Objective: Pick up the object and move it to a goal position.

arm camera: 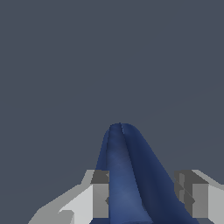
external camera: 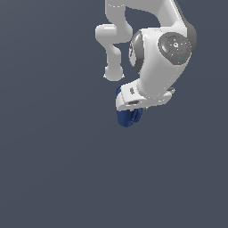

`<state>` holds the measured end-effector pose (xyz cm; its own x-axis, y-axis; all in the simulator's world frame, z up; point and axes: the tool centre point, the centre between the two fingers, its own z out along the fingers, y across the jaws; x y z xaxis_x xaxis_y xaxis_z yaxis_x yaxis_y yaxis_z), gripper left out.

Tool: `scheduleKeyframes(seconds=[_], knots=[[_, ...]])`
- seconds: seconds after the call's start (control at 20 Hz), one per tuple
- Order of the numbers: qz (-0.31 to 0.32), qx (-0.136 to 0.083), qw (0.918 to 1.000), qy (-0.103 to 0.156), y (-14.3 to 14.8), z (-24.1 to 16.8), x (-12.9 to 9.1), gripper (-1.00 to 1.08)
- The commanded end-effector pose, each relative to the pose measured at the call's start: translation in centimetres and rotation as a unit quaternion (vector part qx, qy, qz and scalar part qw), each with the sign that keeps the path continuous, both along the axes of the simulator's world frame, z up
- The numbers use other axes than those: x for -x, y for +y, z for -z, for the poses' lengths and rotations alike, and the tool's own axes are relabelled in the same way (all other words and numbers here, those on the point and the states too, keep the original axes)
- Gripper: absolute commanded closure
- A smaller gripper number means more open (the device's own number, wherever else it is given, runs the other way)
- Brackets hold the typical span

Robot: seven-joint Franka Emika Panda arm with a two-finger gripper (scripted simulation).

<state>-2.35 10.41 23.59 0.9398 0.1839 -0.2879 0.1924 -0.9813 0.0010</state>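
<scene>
No readable text, label, brand or number appears in either view.

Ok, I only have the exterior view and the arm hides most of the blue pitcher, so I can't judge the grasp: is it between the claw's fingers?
Observer: Yes. In the wrist view the pitcher sits between both fingers of the claw.
Operator: Any gap at the sides?
Observer: None visible; each pad seems to meet its blue wall.
Operator: Anything beyond it?
Observer: Only plain grey surface; no goal marker shows there.
</scene>
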Motion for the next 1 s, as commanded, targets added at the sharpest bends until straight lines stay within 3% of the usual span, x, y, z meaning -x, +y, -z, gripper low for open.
scheduleKeyframes(seconds=[0.0, 0.3, 0.95], knots=[[-0.007, 0.002, 0.9999, 0.011, 0.7, 0.7, -0.1, -0.20], [-0.015, 0.004, 0.9996, 0.022, 1.6, 1.6, -0.2, -0.20], [-0.015, 0.004, 0.9996, 0.022, 1.4, 4.0, 0.8, -0.20]])
